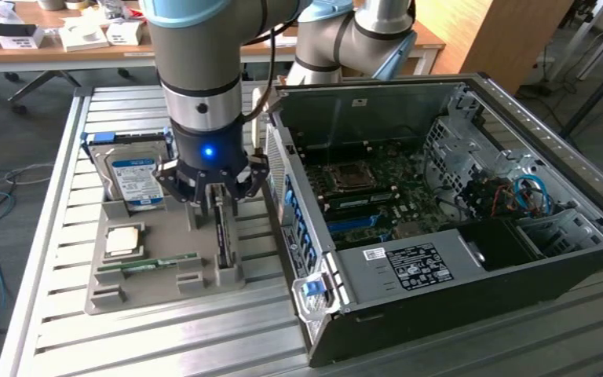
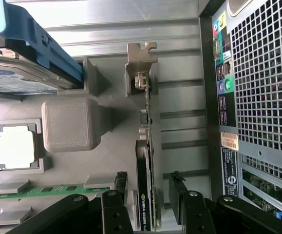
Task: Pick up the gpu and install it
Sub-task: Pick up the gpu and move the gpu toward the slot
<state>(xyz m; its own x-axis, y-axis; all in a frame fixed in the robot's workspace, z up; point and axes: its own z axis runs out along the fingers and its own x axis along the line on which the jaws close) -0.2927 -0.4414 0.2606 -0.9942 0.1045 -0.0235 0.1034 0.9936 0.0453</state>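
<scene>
Wrist view: the gpu (image 2: 143, 163) is seen standing on edge in the grey holder tray (image 2: 67, 124), just beside the open computer case (image 2: 262, 73). It is straddled by the gripper (image 2: 148, 177) — jaws spread wide, one finger on each side, nothing gripped. Contact cannot be made out — one end of the card is hidden behind the gripper's body.
</scene>
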